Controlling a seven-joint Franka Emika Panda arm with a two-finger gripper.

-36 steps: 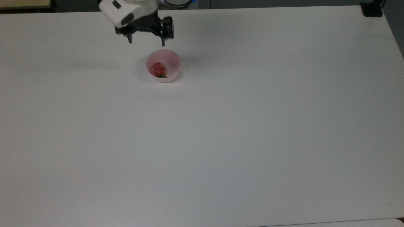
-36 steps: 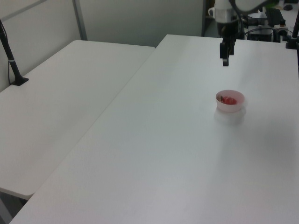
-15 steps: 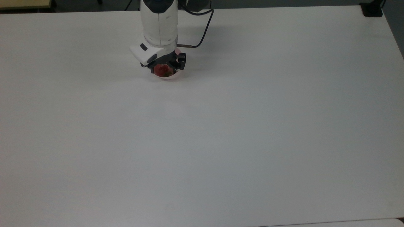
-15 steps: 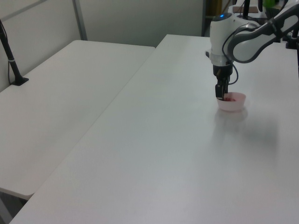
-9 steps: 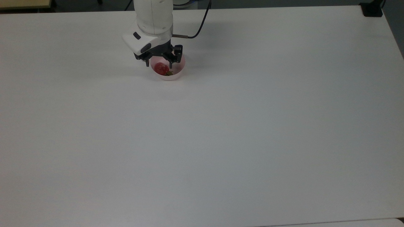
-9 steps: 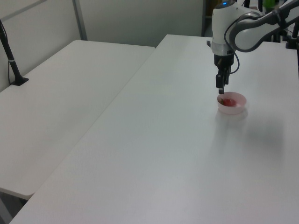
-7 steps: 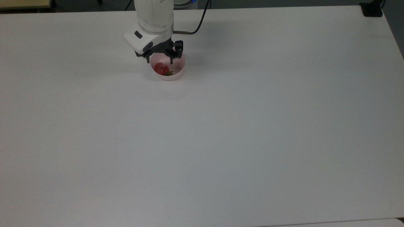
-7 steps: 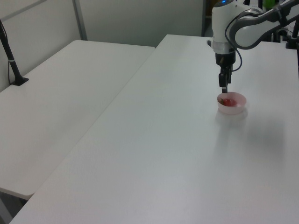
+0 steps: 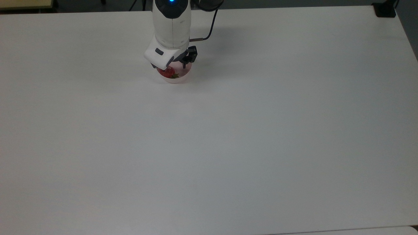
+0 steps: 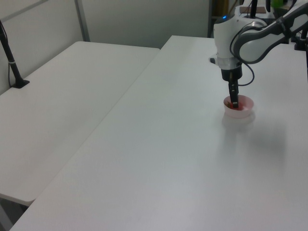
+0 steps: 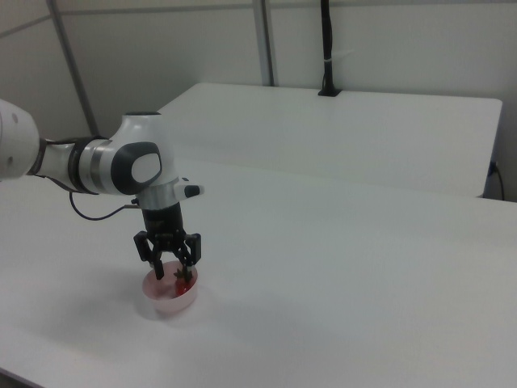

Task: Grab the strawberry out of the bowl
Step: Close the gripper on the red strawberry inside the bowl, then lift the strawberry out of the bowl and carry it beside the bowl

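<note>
Since half a sec ago your arm (image 9: 171,26) dropped back down, so the gripper (image 11: 172,273) went from hovering over the rim to sitting low in the bowl (image 9: 181,76) again, w/ the wrist now covering most of it in the top view. Bowl itself didn't budge btw, same spot on the table (image 9: 228,130).

Right view was your best angle: the fingers (image 11: 157,264) were spread apart, one on each side of the strawberry (image 11: 182,278), tips down inside the bowl. Couldn't tell if either pad was actually touching the berry, but the jaws weren't closed on it, and nothing was held. Strawberry lay at the bottom of the bowl, red w/ a bit of green cap showing toward the top view's bottom edge (image 9: 169,73).

In the left view the gripper (image 10: 234,102) pointed straight down into the bowl (image 10: 243,111), which sat on the white table (image 10: 168,159), far side, near the left view's right edge. Second white table (image 10: 62,96) stood beside it on the left view's left, w/ a black post (image 10: 12,60) on its outer edge. Black cable (image 9: 209,27) looped off the wrist in the top view.
</note>
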